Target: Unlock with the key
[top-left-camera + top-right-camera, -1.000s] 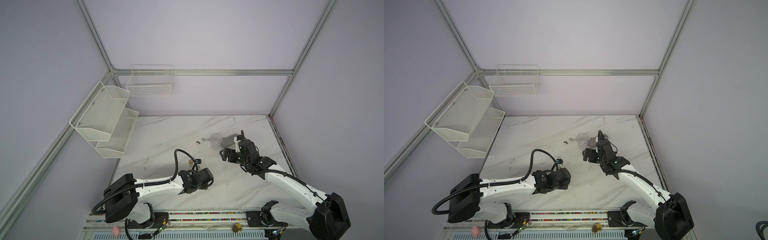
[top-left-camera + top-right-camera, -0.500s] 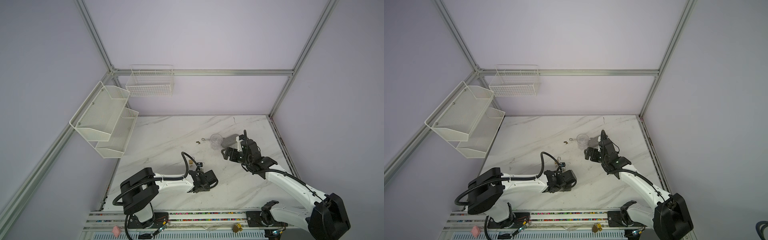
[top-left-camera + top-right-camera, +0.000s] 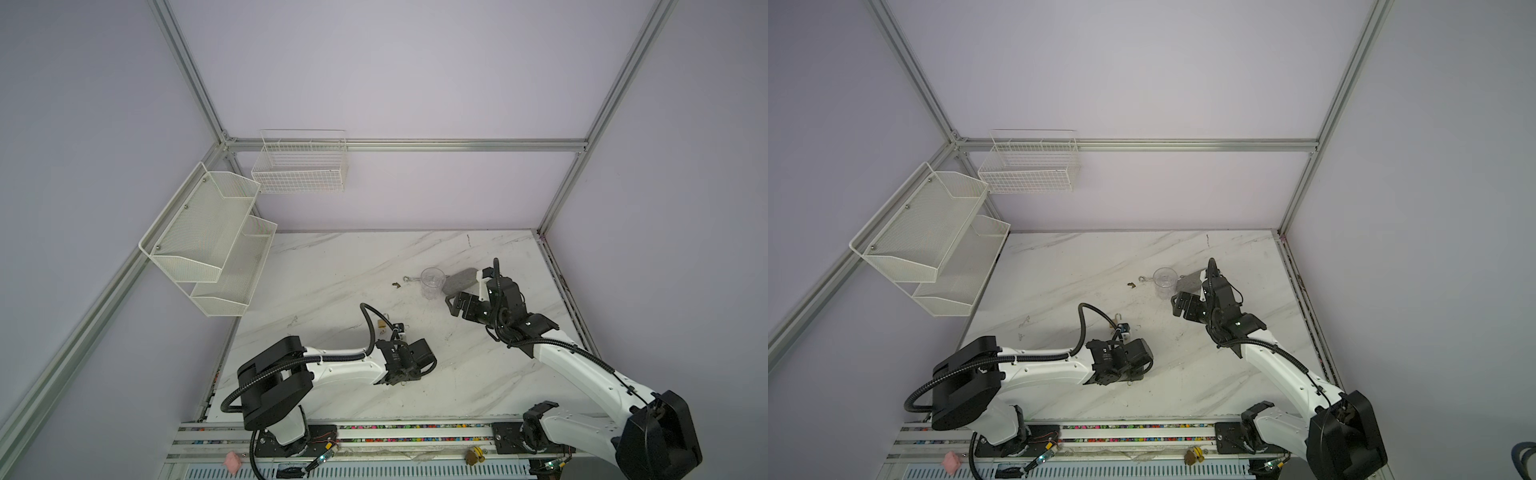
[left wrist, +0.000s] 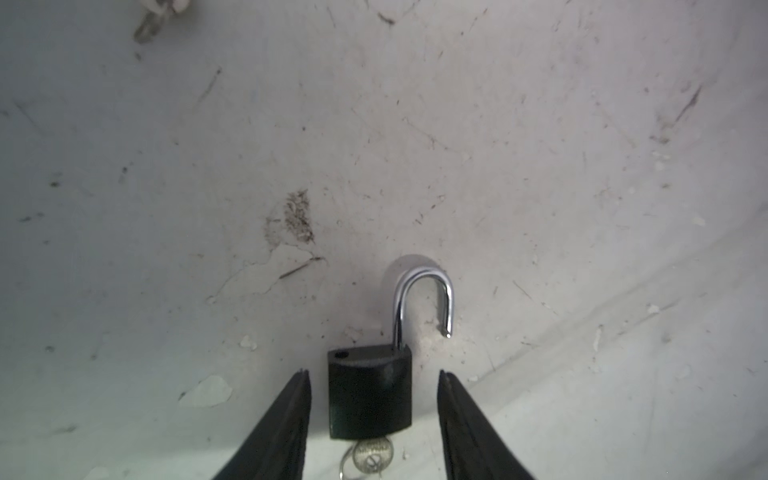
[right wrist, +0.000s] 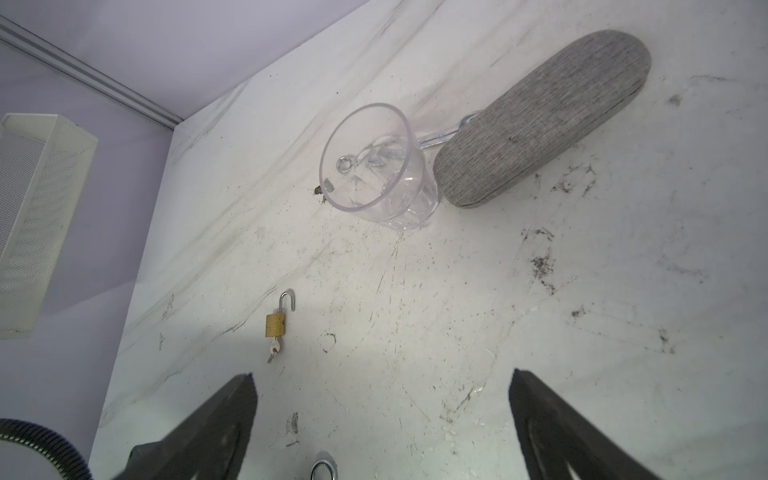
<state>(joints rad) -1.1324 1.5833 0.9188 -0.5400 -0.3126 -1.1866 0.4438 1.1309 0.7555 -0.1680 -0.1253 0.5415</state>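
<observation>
The black padlock point(image 4: 370, 395) lies on the table point(image 4: 540, 166) between the parted jaws of the left claw point(image 4: 372, 372), untouched, its long axis along them, open shackle point(image 4: 400, 316) pointing away, key point(image 4: 372, 455) wristward; the right claw point(image 5: 382, 372) gapes wide, farther off.

I count 2 padlocks: black padlock point(image 4: 370, 395) & brass padlock point(image 5: 275, 324). 2 keys, 1 ea. lock: black-lock key point(image 4: 372, 455), brass-lock key point(image 5: 274, 348). Also 1 clear cup point(image 5: 409, 203), 1 grey case point(image 5: 540, 116), 1 metal tool point(image 5: 436, 139) w/ ring end, 1 wire basket point(image 3: 301, 166), 1 two-tier mesh shelf point(image 3: 208, 237).
</observation>
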